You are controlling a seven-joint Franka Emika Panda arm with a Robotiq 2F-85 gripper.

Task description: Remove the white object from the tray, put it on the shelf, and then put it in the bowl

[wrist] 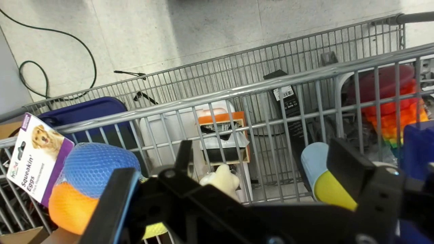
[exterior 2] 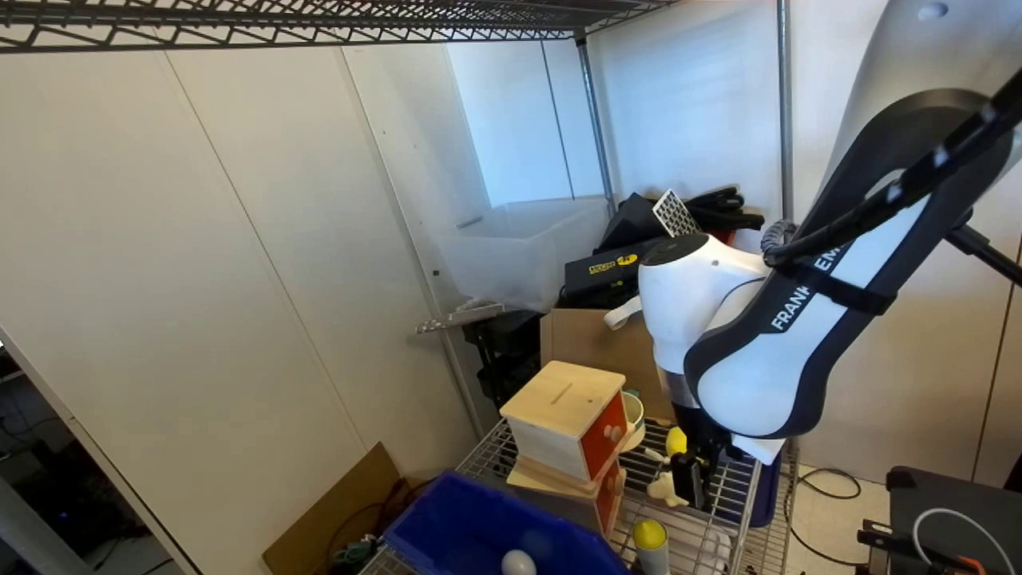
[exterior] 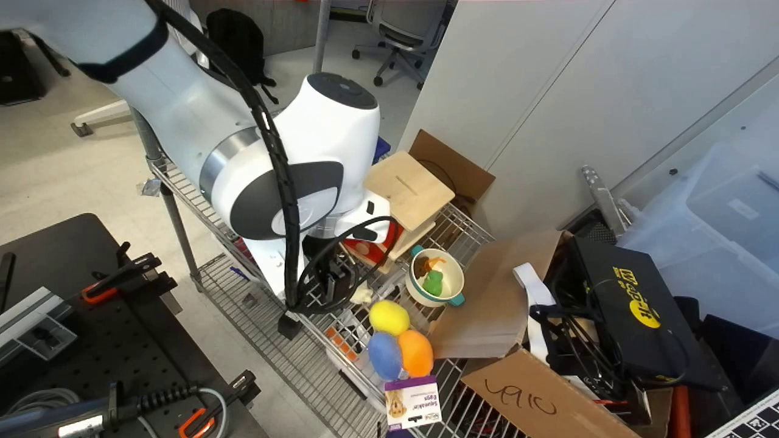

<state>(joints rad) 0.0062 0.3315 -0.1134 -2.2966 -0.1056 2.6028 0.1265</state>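
Note:
A white rounded object (exterior 2: 519, 563) lies in the dark-blue tray (exterior 2: 447, 511) at the bottom of an exterior view. A cream, knobbly soft toy (wrist: 222, 179) lies on the grey wire shelf (wrist: 237, 90), also visible in both exterior views. My gripper (wrist: 235, 173) stands open above the shelf, pointing down; in an exterior view the gripper (exterior 2: 693, 483) is close beside the toy. In the wrist view the toy appears between the fingers, partly covered by the linkage; contact cannot be judged. The pale bowl (exterior: 453, 277) with teal handles holds green and orange things.
Netted blue, orange and yellow eggs (exterior: 389, 317) lie near the bowl. A yellow-topped can (wrist: 334, 189) shows behind my right finger. Stacked wooden boxes (exterior 2: 551, 411) with red drawers stand between tray and bowl. An opened cardboard box (exterior: 541, 395) borders the shelf.

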